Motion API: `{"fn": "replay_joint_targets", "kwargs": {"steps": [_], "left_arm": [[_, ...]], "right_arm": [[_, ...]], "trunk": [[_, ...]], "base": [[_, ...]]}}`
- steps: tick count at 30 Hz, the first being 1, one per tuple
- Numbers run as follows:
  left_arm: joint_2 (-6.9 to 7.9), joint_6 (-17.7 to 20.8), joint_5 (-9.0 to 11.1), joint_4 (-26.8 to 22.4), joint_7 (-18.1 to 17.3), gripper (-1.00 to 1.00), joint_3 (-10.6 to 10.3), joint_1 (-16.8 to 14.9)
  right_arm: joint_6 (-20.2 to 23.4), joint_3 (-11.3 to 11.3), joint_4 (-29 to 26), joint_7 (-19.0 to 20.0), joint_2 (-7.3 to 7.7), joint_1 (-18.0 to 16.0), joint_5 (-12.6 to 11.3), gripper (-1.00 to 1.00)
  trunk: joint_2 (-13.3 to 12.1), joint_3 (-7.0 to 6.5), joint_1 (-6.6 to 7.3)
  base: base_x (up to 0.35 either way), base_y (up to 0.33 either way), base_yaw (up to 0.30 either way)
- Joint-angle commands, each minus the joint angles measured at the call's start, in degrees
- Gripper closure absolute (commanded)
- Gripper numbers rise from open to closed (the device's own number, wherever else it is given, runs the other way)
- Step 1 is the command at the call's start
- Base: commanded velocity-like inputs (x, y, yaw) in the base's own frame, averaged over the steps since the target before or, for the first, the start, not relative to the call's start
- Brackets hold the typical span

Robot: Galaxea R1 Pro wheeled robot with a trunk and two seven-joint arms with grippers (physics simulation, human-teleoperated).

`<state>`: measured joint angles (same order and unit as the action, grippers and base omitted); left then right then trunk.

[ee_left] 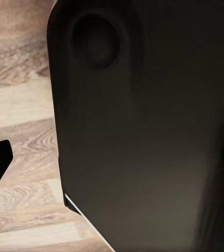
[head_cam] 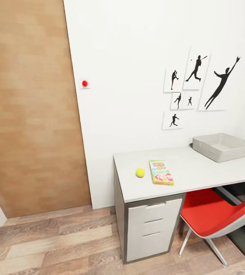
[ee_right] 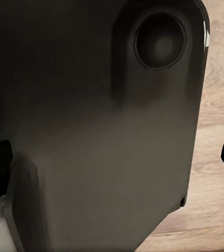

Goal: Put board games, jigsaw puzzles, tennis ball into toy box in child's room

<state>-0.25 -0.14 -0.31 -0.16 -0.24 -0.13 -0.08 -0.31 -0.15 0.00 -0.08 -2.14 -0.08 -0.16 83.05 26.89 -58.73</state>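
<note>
Probably child's room: desk (head_cam: 198, 168), toys, sports silhouettes (head_cam: 198, 88).

table (head_cam: 198, 179) and red chair (head_cam: 214, 214) cropped by frame edge; board game (head_cam: 161, 172) lettering unreadable

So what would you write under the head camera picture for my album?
A tennis ball and board game wait on the grey desk near the empty toy box, red chair below.

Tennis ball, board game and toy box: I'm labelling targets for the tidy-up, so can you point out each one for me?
tennis ball (head_cam: 140, 172), head view, middle of the yellow ball.
board game (head_cam: 161, 172), head view, centre of its colourful lid.
toy box (head_cam: 214, 152), head view, its grey front wall.
</note>
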Motion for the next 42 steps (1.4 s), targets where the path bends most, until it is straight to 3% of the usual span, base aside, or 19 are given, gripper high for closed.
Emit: {"fn": "replay_joint_targets", "kwargs": {"steps": [1, 11, 42], "left_arm": [[0.02, 0.0, 0.0, 0.0, 0.0, -1.0, 0.0, 0.0], [0.1, -0.1, 0.0, 0.0, 0.0, -1.0, 0.0, 0.0], [0.38, -0.3, 0.0, -0.1, 0.0, -1.0, -0.1, 0.0]], "right_arm": [[0.0, 0.0, 0.0, 0.0, 0.0, 0.0, 0.0, -1.0], [0.1, 0.0, 0.0, 0.0, 0.03, 0.0, -0.1, -1.0], [0.1, -0.1, 0.0, 0.0, 0.06, 0.0, -0.2, -1.0]], "trunk": [[0.0, 0.04, 0.01], [0.0, 0.04, 0.01], [0.0, 0.04, 0.01]], "base": [[-0.056, -0.005, 0.094], [-0.031, 0.009, -0.057], [-0.154, 0.126, -0.27]]}}
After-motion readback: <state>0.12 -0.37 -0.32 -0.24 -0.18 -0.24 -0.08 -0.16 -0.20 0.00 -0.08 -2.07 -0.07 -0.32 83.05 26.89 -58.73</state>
